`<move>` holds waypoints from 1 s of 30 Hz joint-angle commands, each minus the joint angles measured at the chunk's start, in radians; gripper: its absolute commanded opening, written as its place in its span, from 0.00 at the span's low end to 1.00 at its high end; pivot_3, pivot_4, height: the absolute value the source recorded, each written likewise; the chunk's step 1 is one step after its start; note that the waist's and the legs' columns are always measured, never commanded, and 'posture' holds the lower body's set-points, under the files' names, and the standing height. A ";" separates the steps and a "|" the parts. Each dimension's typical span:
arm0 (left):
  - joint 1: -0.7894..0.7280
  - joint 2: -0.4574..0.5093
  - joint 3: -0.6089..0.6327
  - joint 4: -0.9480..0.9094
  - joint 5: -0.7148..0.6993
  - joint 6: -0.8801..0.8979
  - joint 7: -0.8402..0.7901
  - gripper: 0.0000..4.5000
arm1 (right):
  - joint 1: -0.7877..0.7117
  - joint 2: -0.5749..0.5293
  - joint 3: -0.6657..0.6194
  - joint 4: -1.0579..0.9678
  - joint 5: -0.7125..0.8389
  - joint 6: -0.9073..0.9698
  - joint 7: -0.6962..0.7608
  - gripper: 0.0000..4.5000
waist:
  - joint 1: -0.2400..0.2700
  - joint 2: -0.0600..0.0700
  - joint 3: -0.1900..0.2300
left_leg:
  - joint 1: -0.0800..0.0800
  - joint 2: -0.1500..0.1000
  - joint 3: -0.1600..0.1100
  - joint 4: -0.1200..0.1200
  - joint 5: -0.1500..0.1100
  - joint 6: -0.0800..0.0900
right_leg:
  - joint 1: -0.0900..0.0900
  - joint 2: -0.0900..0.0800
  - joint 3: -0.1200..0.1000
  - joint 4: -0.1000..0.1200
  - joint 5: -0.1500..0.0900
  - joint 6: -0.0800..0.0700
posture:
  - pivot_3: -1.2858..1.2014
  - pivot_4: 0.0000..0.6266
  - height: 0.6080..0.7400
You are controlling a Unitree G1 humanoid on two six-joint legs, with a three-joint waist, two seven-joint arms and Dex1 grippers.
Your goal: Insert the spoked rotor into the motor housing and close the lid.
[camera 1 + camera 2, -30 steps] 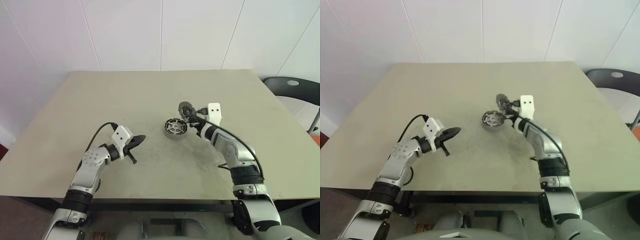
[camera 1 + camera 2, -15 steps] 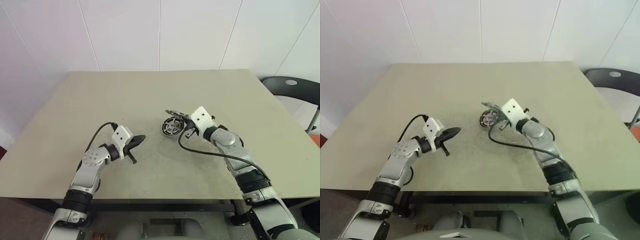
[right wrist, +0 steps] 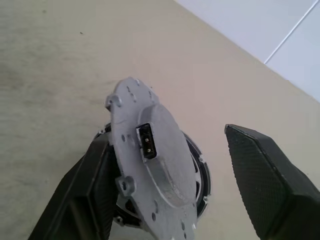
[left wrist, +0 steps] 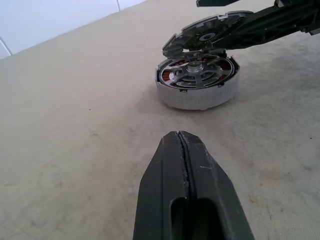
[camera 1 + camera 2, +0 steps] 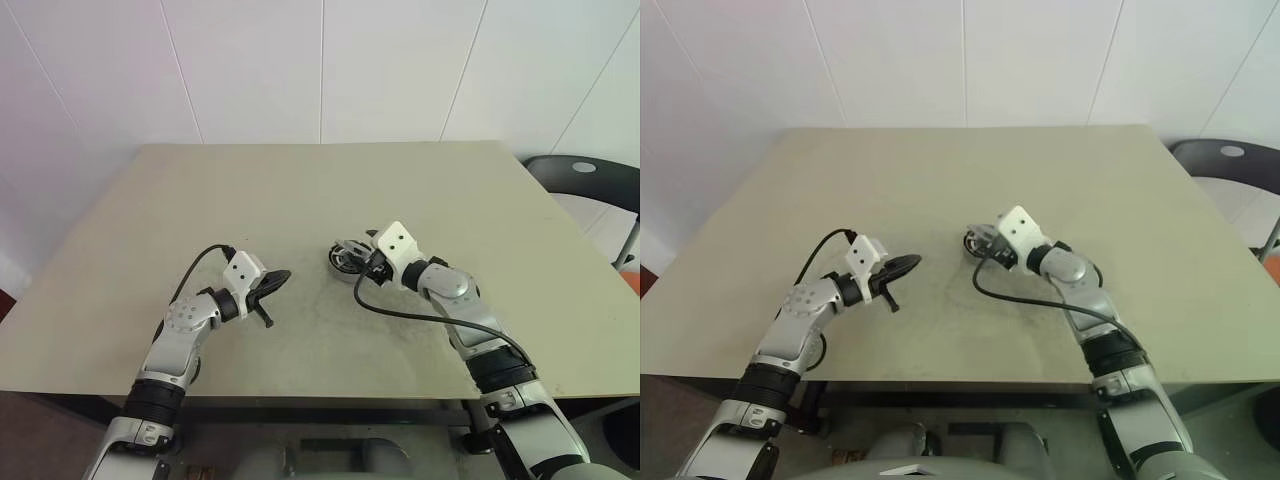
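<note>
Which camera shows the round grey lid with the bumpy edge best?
The left wrist view: the round grey metal lid with the toothed edge shows from the side, tilted over the round motor housing. The right wrist view shows its flat face up close. In the head views it is tiny, beside the right gripper.

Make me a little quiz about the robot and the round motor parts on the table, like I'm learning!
1. True or false: the lid lies flat and fully closed on the motor housing.
2. The left claw is: A) wide open, B) shut on the lid, C) shut and empty.
3. Fill the gap: the spoked rotor sits inside the ____.

Key: 1. False, the lid is tilted, one edge raised above the housing. 2. C. 3. motor housing.
</note>
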 commanded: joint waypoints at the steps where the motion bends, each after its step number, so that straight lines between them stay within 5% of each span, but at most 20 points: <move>1: -0.022 0.007 0.003 -0.008 0.007 -0.013 -0.004 0.00 | 0.003 0.019 -0.042 -0.086 0.106 0.071 0.075 0.73 | 0.000 0.000 0.000 | 0.000 0.000 0.000 0.000 0.000 0.000 | 0.000 0.000 0.000 0.000 0.000 0.000 | 0.52 0.00 1.00; 8: -0.025 0.004 0.000 -0.005 0.004 -0.018 -0.010 0.00 | 0.016 0.060 -0.139 -0.192 0.335 0.321 0.141 0.73 | 0.001 0.000 0.000 | 0.001 0.000 0.000 0.000 0.000 0.000 | 0.001 -0.002 0.000 0.000 0.000 0.000 | 0.52 0.00 1.00; 11: -0.025 0.004 0.004 -0.009 -0.004 -0.020 -0.017 0.00 | 0.004 0.067 -0.144 -0.163 0.300 0.301 0.089 0.73 | 0.001 0.000 0.000 | 0.001 0.000 0.000 0.000 0.000 0.000 | 0.001 -0.002 0.000 0.000 0.000 0.000 | 0.52 0.00 1.00; 16: -0.022 0.007 0.013 -0.020 -0.012 -0.020 -0.024 0.00 | -0.013 0.076 -0.080 -0.076 0.173 0.236 0.002 0.99 | 0.000 0.000 0.000 | 0.001 0.000 0.000 0.000 0.000 0.000 | 0.000 -0.003 0.000 0.000 0.000 -0.001 | 0.52 0.00 1.00; 30: -0.021 0.007 0.012 -0.026 -0.014 -0.015 -0.023 0.00 | -0.169 0.235 -0.102 0.055 0.177 0.367 -0.096 0.99 | -0.001 0.000 0.000 | 0.001 0.000 0.000 0.000 0.000 0.000 | 0.000 -0.002 0.001 0.001 0.000 0.000 | 0.52 0.00 1.00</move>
